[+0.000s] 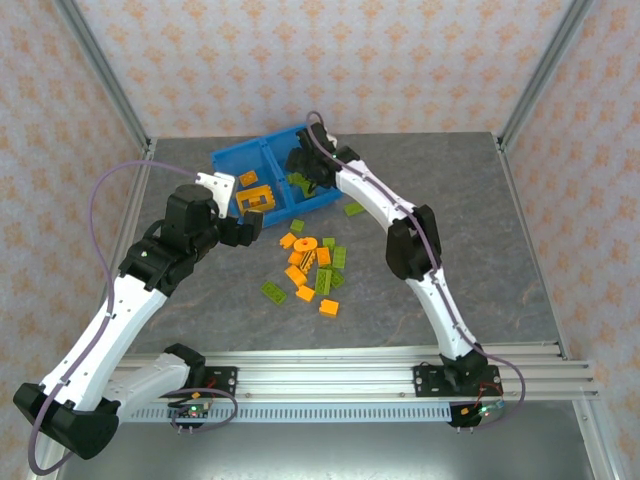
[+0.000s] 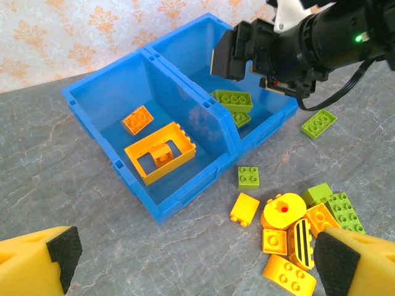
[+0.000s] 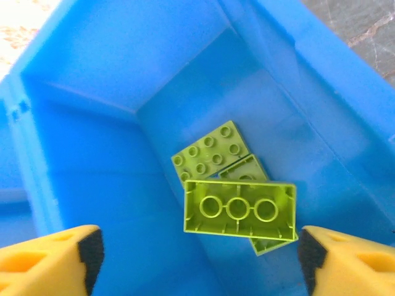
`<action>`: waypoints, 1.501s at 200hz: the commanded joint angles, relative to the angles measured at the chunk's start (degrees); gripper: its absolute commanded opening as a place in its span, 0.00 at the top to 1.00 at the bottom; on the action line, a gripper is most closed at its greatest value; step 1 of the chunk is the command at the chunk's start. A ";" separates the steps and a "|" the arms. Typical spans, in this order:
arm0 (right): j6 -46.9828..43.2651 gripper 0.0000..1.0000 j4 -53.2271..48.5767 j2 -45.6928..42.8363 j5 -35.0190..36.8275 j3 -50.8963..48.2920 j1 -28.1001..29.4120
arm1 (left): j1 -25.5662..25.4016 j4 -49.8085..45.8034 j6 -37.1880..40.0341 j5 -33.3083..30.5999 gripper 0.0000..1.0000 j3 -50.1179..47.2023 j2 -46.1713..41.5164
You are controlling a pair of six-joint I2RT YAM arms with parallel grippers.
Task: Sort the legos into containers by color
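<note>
The blue bin [image 1: 228, 160] sits at the back of the table. Its left compartment [image 2: 105, 102] holds the orange frame piece [image 2: 147, 152] and small orange bricks [image 2: 137, 119]. The right compartment [image 3: 92, 123] holds olive-green bricks, one upside down [image 3: 239, 208] on top of a flat plate [image 3: 210, 151]. My right gripper [image 3: 197, 256] hangs open over that compartment, and the upside-down brick lies between its fingers without touching them. My left gripper [image 2: 197, 259] is open and empty above the table in front of the bin. Loose orange and green legos [image 1: 312, 265] lie in a pile.
A lone green brick [image 2: 318, 122] lies right of the bin and a small green square [image 2: 249, 177] lies just in front of it. The right arm [image 1: 400, 215] arches to the right of the pile. Metal frame posts and a patterned wall surround the grey table.
</note>
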 commanded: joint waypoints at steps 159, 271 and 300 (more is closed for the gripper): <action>-46.80 0.01 4.21 -24.47 4.05 -43.81 -6.86 | 0.27 0.44 1.01 -1.33 0.00 -0.32 0.90; -44.94 0.03 -2.01 -11.45 -1.39 -31.01 -9.38 | 0.29 0.19 1.23 -2.39 0.00 -0.34 0.85; -43.90 0.06 -1.63 -11.35 -2.18 -33.03 -9.39 | 0.30 0.35 1.22 -2.23 0.00 -0.28 0.90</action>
